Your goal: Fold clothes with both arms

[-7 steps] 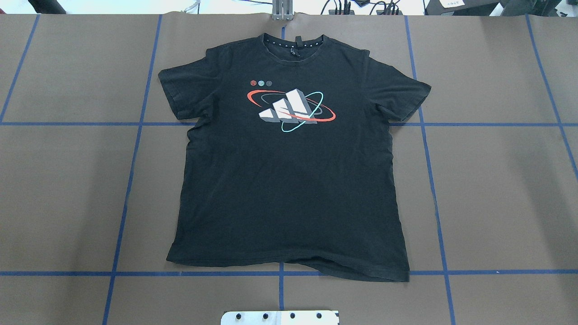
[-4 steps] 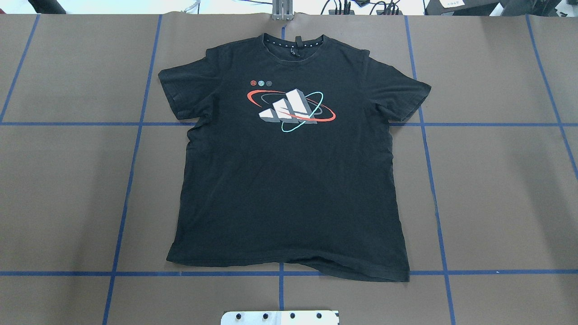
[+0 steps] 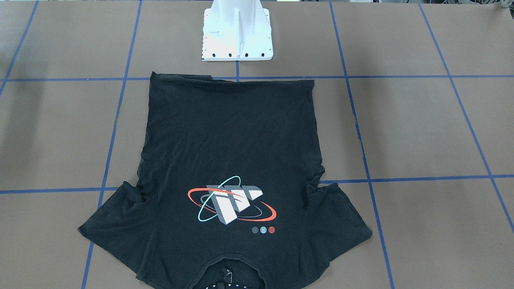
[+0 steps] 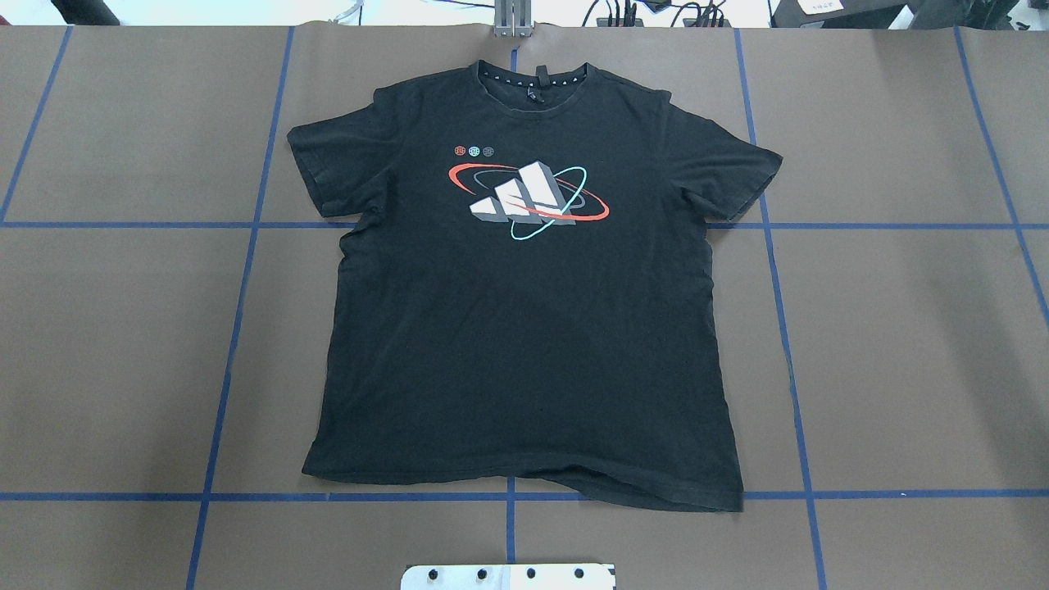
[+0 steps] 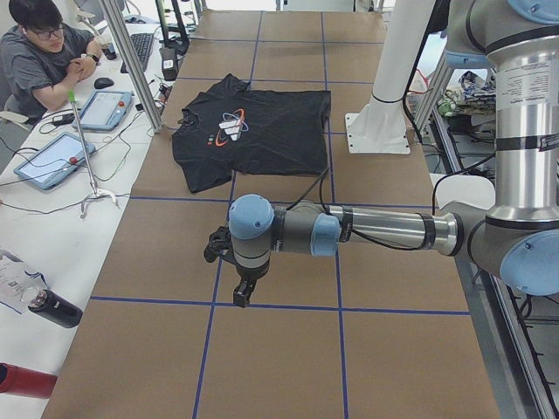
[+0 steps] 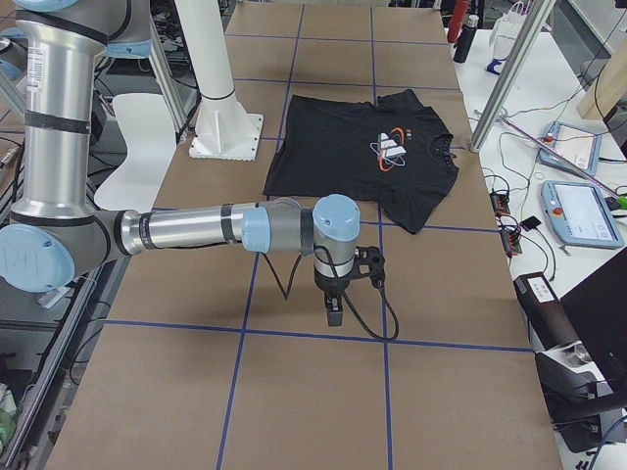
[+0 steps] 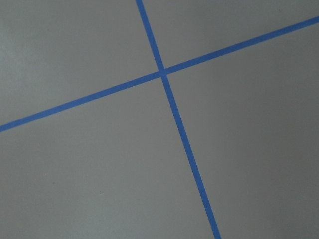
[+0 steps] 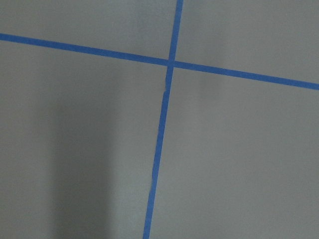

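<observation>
- A black short-sleeved T-shirt (image 4: pixel 524 344) is lying flat and face up on the brown counter (image 4: pixel 901 328), just in front of the white pedestal (image 3: pixel 237 36) and centred on it.
- Its hem (image 4: pixel 524 483) is sitting nearest the pedestal, close to it but not touching, and its collar (image 4: pixel 533 78) is pointing away from the pedestal.
- The chest print (image 4: pixel 529 201), white blocks ringed by red and teal ovals, is showing on the half of the shirt farther from the pedestal.
- Both sleeves (image 4: pixel 328 164) are spreading out flat to either side, and the one on the pedestal's left is bunching a little at the armpit.
- Blue tape lines (image 4: pixel 237 328) are crossing the counter in a grid, and some are running under the shirt.
- The left arm (image 5: pixel 384 229) is reaching out level over the counter, well apart from the pedestal on its left side.
- The left hand (image 5: pixel 238 297) is pointing down over a tape line, clear of the shirt. I cannot tell whether its fingers are wide or narrow.
- The right arm (image 6: pixel 186 227) is stretching out level on the pedestal's right side, likewise well apart from it.
- The right hand (image 6: pixel 333 311) is hanging downward above the bare counter near a tape line, far from the shirt. Its finger spacing cannot be told either.
- Each wrist camera is showing only brown counter and a crossing of blue tape.
- A person (image 5: pixel 39 61) is sitting at a side desk beyond the counter edge farthest from the pedestal.
</observation>
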